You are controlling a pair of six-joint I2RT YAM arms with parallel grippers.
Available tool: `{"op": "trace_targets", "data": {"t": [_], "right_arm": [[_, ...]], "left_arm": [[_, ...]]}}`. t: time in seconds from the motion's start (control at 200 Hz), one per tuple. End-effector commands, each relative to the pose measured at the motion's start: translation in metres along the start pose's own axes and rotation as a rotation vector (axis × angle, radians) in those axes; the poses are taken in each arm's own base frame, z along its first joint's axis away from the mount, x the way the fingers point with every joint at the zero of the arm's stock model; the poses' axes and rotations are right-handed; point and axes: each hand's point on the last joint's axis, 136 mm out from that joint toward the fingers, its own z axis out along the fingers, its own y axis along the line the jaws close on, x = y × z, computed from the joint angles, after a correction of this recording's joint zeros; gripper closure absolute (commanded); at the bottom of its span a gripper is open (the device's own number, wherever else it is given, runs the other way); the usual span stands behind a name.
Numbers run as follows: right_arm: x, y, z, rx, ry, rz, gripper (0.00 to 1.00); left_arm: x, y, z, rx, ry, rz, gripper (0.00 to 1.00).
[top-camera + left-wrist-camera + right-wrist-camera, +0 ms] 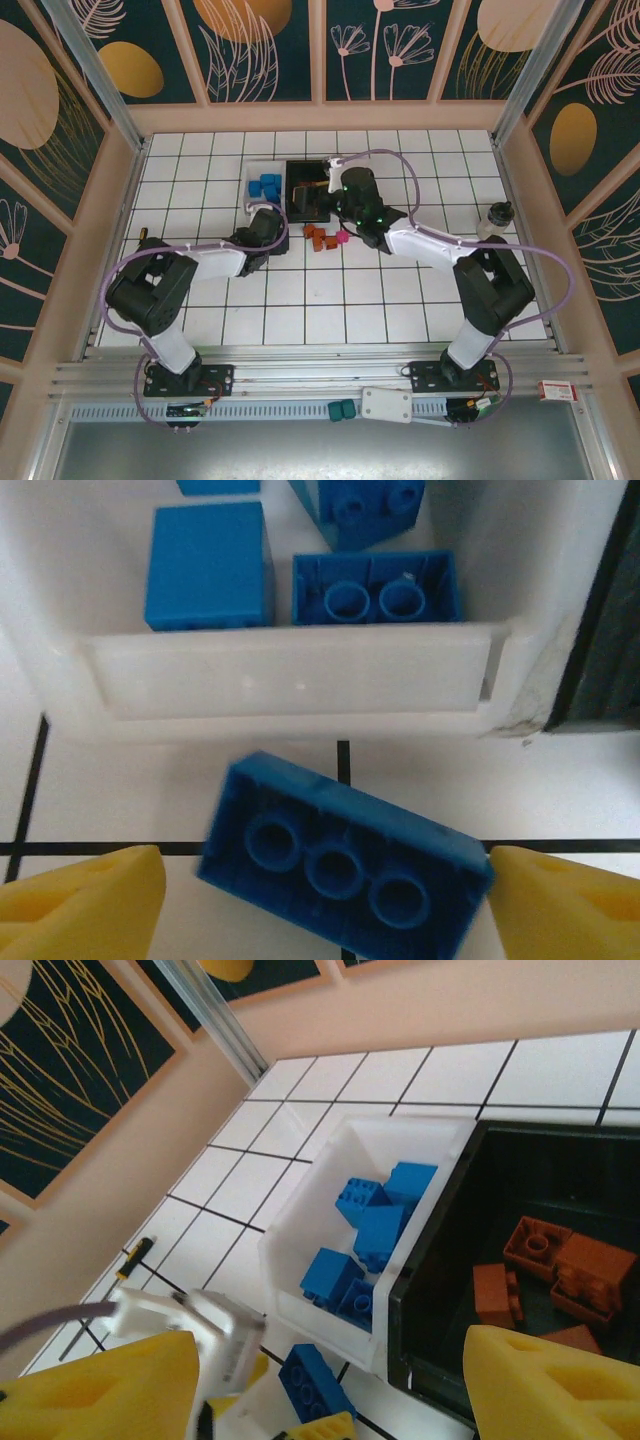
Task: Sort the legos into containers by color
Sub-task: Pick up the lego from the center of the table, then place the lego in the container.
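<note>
A blue lego [340, 855] lies on its side on the tiles just in front of the white container [290, 680], which holds several blue legos [208, 565]. My left gripper [325, 905] is open and straddles that brick, with a gap on the left side. In the top view the left gripper [265, 225] is at the white container's [250, 178] near end. My right gripper [330, 1390] hangs open and empty over the black container [440, 1260], which holds orange-brown legos [545, 1260]. More orange-brown legos [320, 238] and a magenta one [342, 238] lie on the tiles. The second white container is out of view.
A bottle [497, 218] stands at the right of the table. Two teal blocks [342, 409] and a flat white box [385, 403] rest on the front rail. A small dark tool [143, 232] lies by the left wall.
</note>
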Motion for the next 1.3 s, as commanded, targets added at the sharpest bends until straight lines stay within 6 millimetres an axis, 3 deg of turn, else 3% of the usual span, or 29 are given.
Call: {"op": "trace_targets", "data": {"t": [0.0,0.19,0.526,0.651,0.831,0.956,1.046,1.296], "right_arm": [[-0.02,0.0,-0.012,0.004,-0.072,0.0,0.29],[-0.02,-0.004,-0.015,0.011,-0.078,0.005,0.29],[-0.022,-0.005,-0.017,0.013,-0.081,0.008,0.29],[-0.023,-0.007,-0.02,0.018,-0.086,0.01,0.29],[-0.022,-0.009,-0.026,0.017,-0.093,0.017,0.29],[-0.019,-0.012,-0.03,0.021,-0.094,0.024,0.29],[-0.017,-0.014,-0.033,0.025,-0.095,0.029,0.29],[-0.004,-0.02,-0.04,0.044,-0.062,0.04,0.29]], "left_arm": [[0.002,-0.004,0.006,-0.003,0.002,0.016,0.21],[0.013,0.001,0.008,-0.008,0.019,0.005,0.17],[0.014,-0.001,0.009,0.001,0.015,-0.002,0.38],[0.017,0.001,-0.004,0.03,0.017,-0.032,0.41],[0.009,0.004,-0.048,0.103,-0.027,-0.1,0.45],[-0.014,0.007,-0.078,0.132,-0.091,-0.143,0.47],[-0.04,0.006,-0.087,0.13,-0.136,-0.145,0.47],[-0.103,-0.007,-0.036,0.136,-0.144,-0.211,0.47]]}}
